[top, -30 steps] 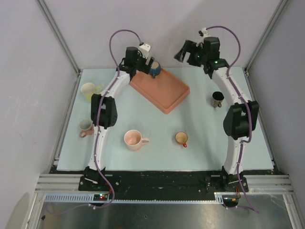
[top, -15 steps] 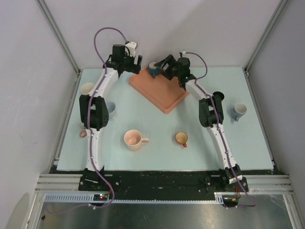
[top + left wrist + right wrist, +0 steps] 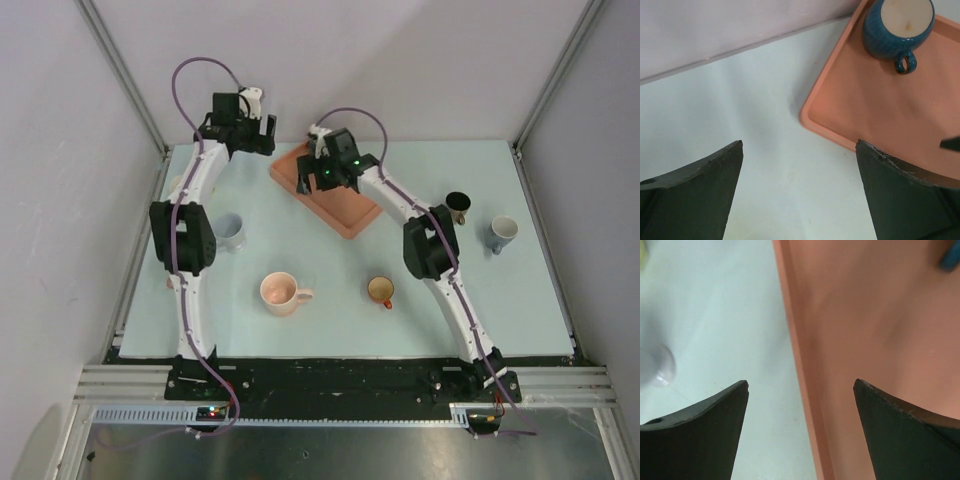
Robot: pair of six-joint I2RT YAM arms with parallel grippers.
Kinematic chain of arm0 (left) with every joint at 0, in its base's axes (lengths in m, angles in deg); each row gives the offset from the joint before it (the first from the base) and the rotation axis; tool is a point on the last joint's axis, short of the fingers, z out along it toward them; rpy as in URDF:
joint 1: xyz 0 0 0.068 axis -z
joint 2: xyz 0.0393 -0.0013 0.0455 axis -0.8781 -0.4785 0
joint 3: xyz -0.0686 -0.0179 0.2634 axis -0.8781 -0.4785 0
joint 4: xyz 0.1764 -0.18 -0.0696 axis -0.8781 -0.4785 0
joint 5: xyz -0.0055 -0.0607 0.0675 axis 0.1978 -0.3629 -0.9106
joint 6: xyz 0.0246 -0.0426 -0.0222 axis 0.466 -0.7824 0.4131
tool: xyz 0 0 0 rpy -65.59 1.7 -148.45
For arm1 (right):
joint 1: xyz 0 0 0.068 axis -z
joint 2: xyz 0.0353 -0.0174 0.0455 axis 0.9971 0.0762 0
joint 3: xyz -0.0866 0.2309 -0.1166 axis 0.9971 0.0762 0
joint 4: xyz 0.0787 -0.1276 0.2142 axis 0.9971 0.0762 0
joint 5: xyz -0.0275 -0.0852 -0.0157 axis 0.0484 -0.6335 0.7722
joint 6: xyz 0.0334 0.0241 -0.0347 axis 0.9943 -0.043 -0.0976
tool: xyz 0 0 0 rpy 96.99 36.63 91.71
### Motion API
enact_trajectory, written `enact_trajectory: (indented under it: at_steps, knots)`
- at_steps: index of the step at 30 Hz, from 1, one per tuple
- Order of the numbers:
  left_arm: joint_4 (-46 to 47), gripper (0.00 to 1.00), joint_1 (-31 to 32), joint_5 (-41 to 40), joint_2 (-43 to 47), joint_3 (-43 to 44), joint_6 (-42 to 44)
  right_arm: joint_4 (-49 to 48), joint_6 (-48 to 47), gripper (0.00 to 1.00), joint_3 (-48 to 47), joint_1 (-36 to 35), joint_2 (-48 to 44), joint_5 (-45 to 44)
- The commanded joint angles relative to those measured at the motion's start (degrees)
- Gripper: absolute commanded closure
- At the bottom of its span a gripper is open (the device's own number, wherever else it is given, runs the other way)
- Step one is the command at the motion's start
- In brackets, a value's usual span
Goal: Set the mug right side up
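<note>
The blue mug (image 3: pixel 898 30) stands at the far corner of the orange tray (image 3: pixel 880 110), handle pointing toward the near side. Its pale, flat, unglazed top looks like its base, so I judge it to be upside down and the turn not yet done. In the overhead view the right arm covers that corner, so the mug cannot be made out there.

The right gripper (image 3: pixel 801 382) hovers low over the tray's left edge with its jaws spread wide and nothing between them. A blue sliver at the top right corner of its camera view is probably the mug, so the fingers are near it but not around it. The wide spread suits a grasp across the mug's body.

The left gripper (image 3: pixel 799 145) is also spread wide and empty. It hangs over the bare table (image 3: pixel 330 330) just beside the tray's far-left edge, likely keeping out of the other arm's way while being near enough to help.

Farther out, a pink mug (image 3: pixel 281 293) and a small cup (image 3: pixel 380 290) sit upright on the table, well apart from the tray.
</note>
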Motion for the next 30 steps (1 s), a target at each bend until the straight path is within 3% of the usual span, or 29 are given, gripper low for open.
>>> enact_trajectory:
  at_steps: [1, 4, 8, 12, 13, 15, 18, 25, 29, 30]
  knots:
    - [0.1, 0.02, -0.2, 0.7, 5.6, -0.7, 0.7, 13.7, -17.6, 0.09, -2.4, -3.9, -1.1, -11.0]
    - [0.1, 0.03, -0.2, 1.5, 6.0, -1.1, 0.6, 15.8, -21.0, 0.13, -3.5, -5.5, -0.2, -14.8]
    - [0.0, 0.02, -0.3, 2.0, 6.5, -1.6, 0.8, 16.7, -26.5, 0.28, -3.3, -7.1, 0.6, -17.4]
    - [0.0, 0.03, -0.2, 2.2, 6.8, -1.6, 0.9, 16.8, -31.2, 0.49, -0.4, -8.9, -0.6, -18.8]
    - [-0.1, 0.02, -0.2, 2.4, 6.8, -1.6, 0.7, 16.1, -32.1, 0.61, 1.6, -9.3, -1.6, -18.7]
    - [-0.2, 0.02, -0.2, 2.9, 6.9, -1.7, 0.2, 14.3, -33.6, 0.76, 6.2, -10.2, -3.9, -19.3]
    - [-0.3, 0.03, -0.2, 3.3, 7.1, -2.1, -1.8, 12.7, -36.0, 0.88, 11.9, -11.3, -7.3, -20.1]
    - [-1.0, 0.06, 0.5, 3.6, 7.8, -4.3, -7.3, 7.1, -34.1, 0.95, 23.2, -14.0, -15.5, -17.8]
    - [-1.4, 0.08, 1.2, 4.1, 8.3, -6.0, -9.4, 7.5, -30.3, 0.94, 23.8, -15.2, -16.7, -14.7]
    - [-1.5, 0.08, 1.4, 4.1, 8.3, -6.3, -9.6, 7.6, -29.0, 0.89, 23.6, -15.3, -16.9, -13.6]
